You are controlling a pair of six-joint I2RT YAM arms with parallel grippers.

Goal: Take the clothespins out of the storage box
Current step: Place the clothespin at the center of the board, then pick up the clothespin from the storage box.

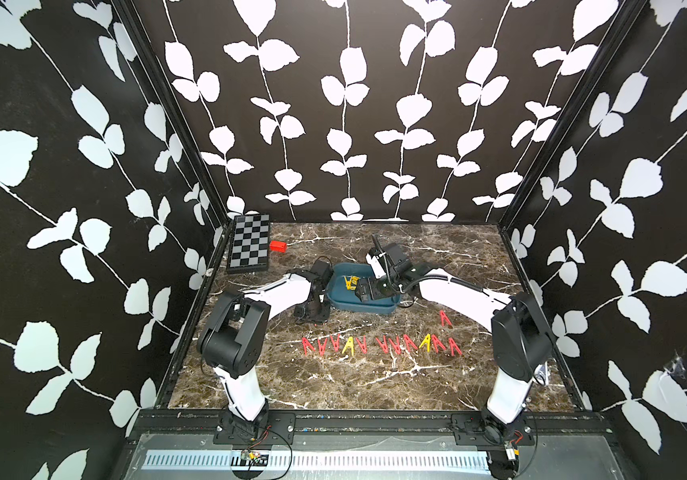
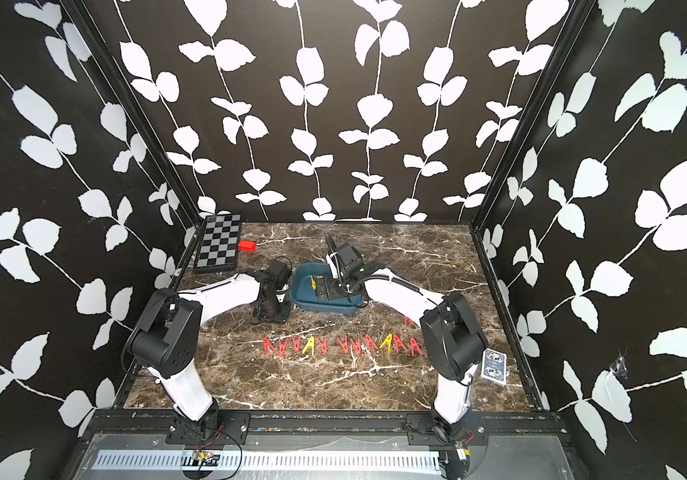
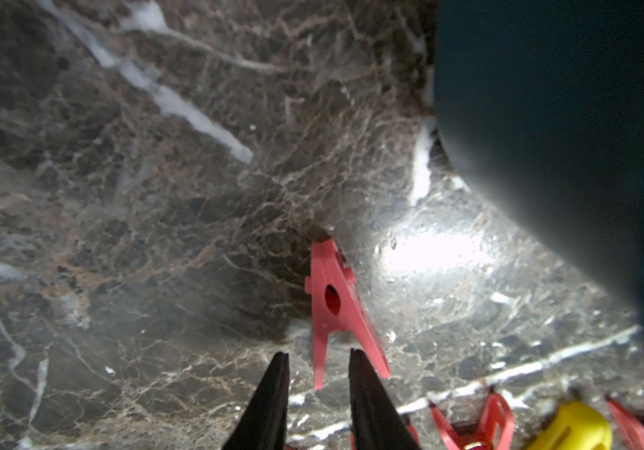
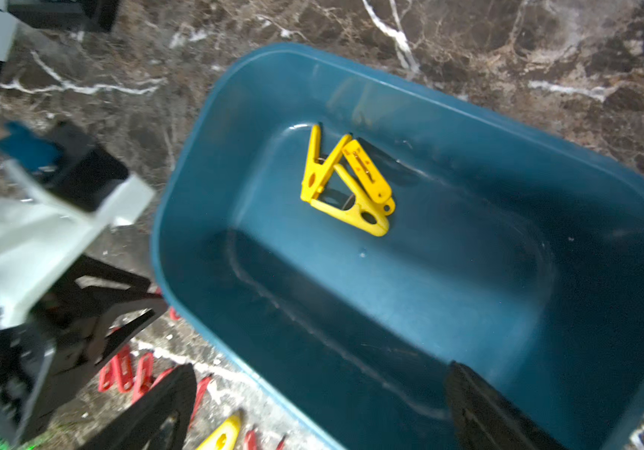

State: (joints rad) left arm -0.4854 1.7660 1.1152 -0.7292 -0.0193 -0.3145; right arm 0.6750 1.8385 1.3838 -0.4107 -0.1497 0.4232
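Observation:
The teal storage box [image 1: 375,308] [image 2: 335,309] sits mid-table. In it lie three yellow clothespins [image 4: 345,187] [image 1: 350,282], tangled together. My right gripper [image 4: 318,370] [image 1: 368,289] hangs wide open over the box's near end, holding nothing. My left gripper [image 3: 319,352] [image 1: 311,311] is down at the table beside the box's left wall [image 3: 546,117]. Its jaws stand a little apart. A red clothespin [image 3: 336,307] lies flat just past the tips, one leg reaching into the gap, ungripped. Several red and yellow clothespins [image 1: 379,345] [image 2: 341,345] stand in a row nearer the front.
One red clothespin [image 1: 444,318] lies apart by the right arm. A checkerboard [image 1: 249,243] and a small red block [image 1: 278,246] are at the back left. A card deck [image 2: 493,365] lies at the right edge. Patterned walls enclose the table.

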